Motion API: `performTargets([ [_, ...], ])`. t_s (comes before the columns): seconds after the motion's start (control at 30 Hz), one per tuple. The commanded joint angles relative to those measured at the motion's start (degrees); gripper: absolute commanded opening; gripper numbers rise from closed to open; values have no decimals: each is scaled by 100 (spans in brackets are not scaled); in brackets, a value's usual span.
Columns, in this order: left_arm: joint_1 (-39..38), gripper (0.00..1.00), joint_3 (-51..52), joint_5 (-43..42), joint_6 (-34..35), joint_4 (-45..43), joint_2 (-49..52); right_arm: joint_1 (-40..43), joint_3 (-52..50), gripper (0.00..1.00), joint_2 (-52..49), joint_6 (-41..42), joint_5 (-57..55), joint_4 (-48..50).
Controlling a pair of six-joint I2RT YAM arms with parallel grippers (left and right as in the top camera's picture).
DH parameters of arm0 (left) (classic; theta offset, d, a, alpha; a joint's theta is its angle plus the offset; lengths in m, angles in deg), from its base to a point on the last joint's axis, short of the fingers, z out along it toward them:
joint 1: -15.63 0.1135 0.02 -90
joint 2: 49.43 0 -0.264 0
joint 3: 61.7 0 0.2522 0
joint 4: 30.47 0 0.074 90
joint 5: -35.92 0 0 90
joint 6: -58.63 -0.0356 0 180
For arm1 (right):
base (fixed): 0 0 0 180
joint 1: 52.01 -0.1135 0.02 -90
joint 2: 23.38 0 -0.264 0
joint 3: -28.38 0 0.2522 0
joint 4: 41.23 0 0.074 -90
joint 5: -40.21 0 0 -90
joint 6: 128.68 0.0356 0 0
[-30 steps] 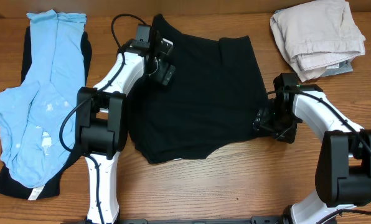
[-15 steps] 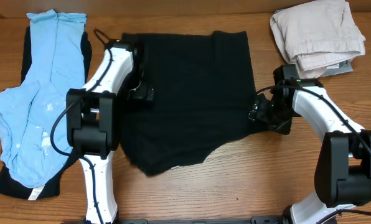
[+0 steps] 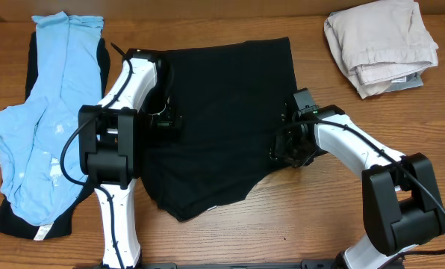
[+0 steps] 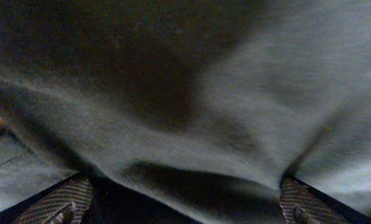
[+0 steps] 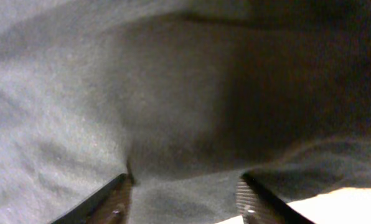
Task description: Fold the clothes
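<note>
A plain black garment lies spread on the wooden table, its lower edge bunched, with a small white label at the hem. My left gripper rests on its left edge. In the left wrist view the fingers stand wide apart with black cloth draped between them. My right gripper is at the garment's lower right edge. In the right wrist view its fingers are closing on a fold of the black cloth.
A light blue garment lies on another black one at the far left. A folded beige pile sits at the back right. Bare table shows along the front.
The left gripper moved from the garment's top down to its left edge, and the folded-over top corner now lies flat. The right gripper moved left, pulling the right edge inward.
</note>
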Motion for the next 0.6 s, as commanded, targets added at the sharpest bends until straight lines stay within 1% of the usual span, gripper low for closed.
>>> performTargets([
  [0.0,-22,100,-756,-210,-201,20,-140,4,-46,41,46,28,-109,50],
  [0.03,-22,100,-1091,-208,-201,2,-229,4,-66,29,35,31,-382,52],
  [0.13,-22,100,-1781,-203,-396,-57,-330,0,-264,4,13,31,-577,219],
  [0.27,-22,100,-2352,-160,-649,-114,-332,22,-492,4,11,136,-684,492],
  [0.37,-22,100,-2516,-160,-835,-313,-332,142,-564,4,11,337,-920,503],
  [0.47,-22,100,-2516,-146,-852,-699,-330,529,-568,4,11,326,-929,483],
  [0.57,-22,100,-2487,-149,-1128,-1005,-330,981,-568,4,11,284,-966,487],
])
